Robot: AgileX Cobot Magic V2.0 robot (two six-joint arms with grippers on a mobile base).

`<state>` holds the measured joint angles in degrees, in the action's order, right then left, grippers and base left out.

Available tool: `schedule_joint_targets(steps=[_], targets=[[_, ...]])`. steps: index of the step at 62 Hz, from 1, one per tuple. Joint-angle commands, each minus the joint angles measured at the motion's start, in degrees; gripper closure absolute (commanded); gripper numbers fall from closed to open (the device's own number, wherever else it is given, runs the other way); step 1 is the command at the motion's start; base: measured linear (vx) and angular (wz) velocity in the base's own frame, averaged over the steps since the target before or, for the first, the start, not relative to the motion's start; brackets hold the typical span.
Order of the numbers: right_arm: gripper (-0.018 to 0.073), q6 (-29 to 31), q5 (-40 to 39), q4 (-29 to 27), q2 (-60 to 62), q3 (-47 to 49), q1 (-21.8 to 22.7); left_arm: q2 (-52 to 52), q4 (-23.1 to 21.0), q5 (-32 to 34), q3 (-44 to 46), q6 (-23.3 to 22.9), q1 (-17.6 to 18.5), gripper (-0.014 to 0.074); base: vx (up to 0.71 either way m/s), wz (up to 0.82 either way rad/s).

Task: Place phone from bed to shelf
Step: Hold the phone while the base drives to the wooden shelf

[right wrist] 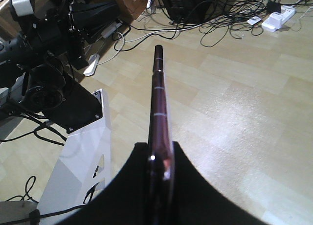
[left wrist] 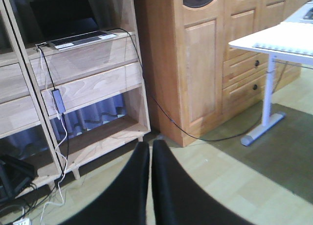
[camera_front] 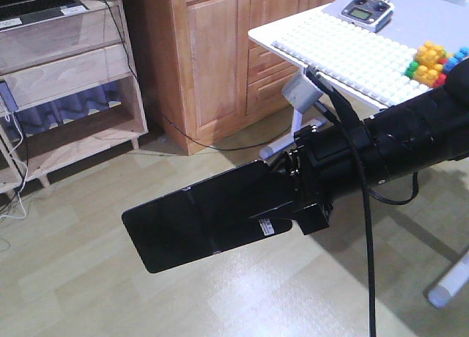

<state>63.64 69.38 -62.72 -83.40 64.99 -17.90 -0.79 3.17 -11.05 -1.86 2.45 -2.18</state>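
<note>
Phone (camera_front: pixel 201 223), a thin glossy black slab with a centre crease, pinkish metallic edge and white sticker, clamped at one end by the right gripper (right wrist: pixel 159 161) and carried above the pale plank floor (camera_front: pixel 88 278), well apart from the shelf (camera_front: pixel 69 80). Left gripper (left wrist: pixel 150 151) closed, empty. Judged step: transport. Next: reach toward a thick, flat natural-wood board and lower the phone level.

I see the phone (camera_front: pixel 212 220) glossy black, pinkish along its edge (right wrist: pixel 159 102). The shelf (camera_front: pixel 66 73), upper left, is pale natural wood. Upper right, a white studded board (camera_front: pixel 352 55) carries yellow, orange, green, blue and red bricks (camera_front: pixel 432 64).
</note>
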Motion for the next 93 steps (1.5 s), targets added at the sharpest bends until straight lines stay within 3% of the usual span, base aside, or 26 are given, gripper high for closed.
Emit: schedule_joint_targets(steps=[1, 93], targets=[[0.0561, 0.38, 4.53, -5.01, 2.44, 1.36, 0.11, -0.66, -0.26, 4.05, 1.46, -0.22, 0.02, 0.0596, 0.45, 0.12], [0.0561, 0.44, 4.53, -5.01, 2.44, 1.36, 0.11, -0.66, -0.26, 4.05, 1.46, -0.22, 0.02, 0.0596, 0.44, 0.2]])
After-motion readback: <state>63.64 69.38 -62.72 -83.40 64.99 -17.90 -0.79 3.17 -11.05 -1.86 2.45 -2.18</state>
